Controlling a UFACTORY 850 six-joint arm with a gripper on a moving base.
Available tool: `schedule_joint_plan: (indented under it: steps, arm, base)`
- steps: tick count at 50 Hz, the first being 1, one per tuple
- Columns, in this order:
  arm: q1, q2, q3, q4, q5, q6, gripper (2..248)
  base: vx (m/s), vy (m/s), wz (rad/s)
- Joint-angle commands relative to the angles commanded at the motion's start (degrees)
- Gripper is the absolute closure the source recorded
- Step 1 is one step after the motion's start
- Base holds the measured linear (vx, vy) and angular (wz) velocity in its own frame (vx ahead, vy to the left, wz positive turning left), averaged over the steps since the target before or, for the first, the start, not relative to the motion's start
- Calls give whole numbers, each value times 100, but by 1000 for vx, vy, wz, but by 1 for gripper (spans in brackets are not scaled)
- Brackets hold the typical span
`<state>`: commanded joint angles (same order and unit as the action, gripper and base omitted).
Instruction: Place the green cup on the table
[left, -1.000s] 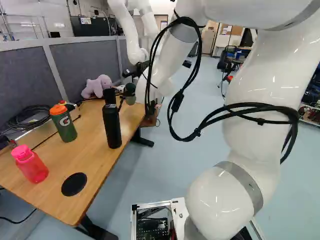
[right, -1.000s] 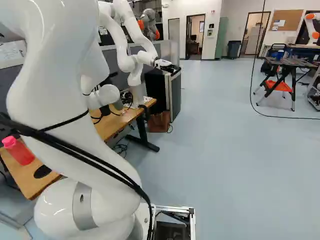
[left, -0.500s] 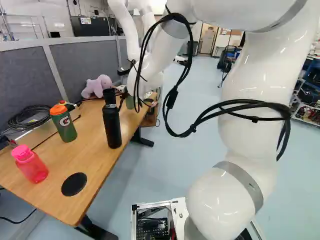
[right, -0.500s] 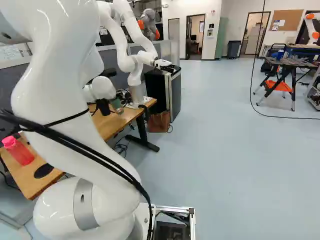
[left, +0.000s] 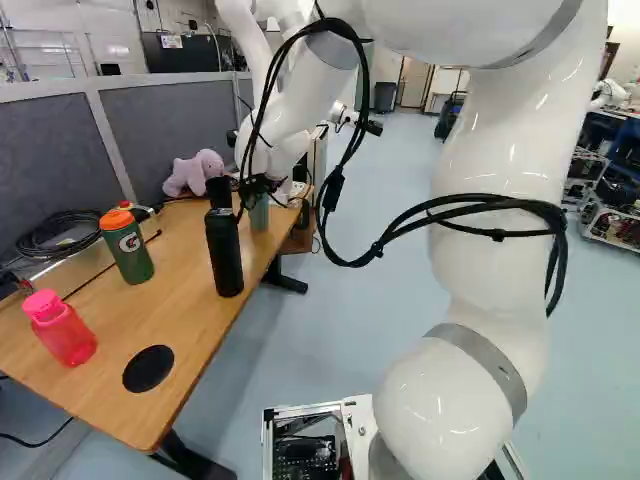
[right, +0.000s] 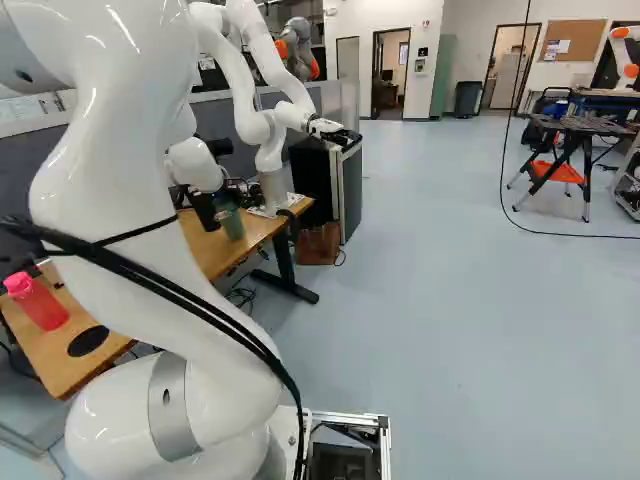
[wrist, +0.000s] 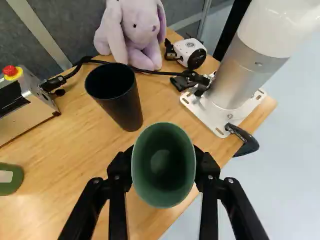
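While the black two-fingered gripper squeezes the round green cup from both sides, the cup stands upright at the far end of the light wooden table, near its edge. I can't tell if its bottom touches the wood (the cup itself hides that spot). If the grip lets go too high, the cup could drop and tip. Too close to the edge, it could fall to the pale blue floor. A sideways swing might bump the tall black cup.

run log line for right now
claw: closed on green cup | position: near table edge, beside black cup | touchdown: unclear | release: not yet
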<state>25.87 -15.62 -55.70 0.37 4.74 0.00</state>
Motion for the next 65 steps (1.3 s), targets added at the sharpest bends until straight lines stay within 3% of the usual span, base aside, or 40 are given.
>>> schedule_joint_plan:
  steps: [24,25,29,30,34,35,40,41,54,65]
  arm:
    - [21,-251,-176,114,-119,0,121]
    - [21,-252,-176,114,-119,0,96]
    - [22,-254,-177,114,-119,0,96]
    - [22,-254,-177,114,-119,0,62]
    - [22,-254,-177,114,-119,0,62]
    - [22,-254,-177,114,-119,0,29]
    - [22,-254,-177,114,-119,0,29]
    - [22,-254,-177,114,-119,0,3]
    - [26,-169,-145,114,-119,0,3]
    - [18,191,128,114,-119,0,3]
  base:
    - [0,0,0]
    - [0,0,0]
    - [0,0,0]
    - [0,0,0]
    - [0,0,0]
    - [0,0,0]
    - [0,0,0]
    - [0,0,0]
    - [0,0,0]
    - [0,0,0]
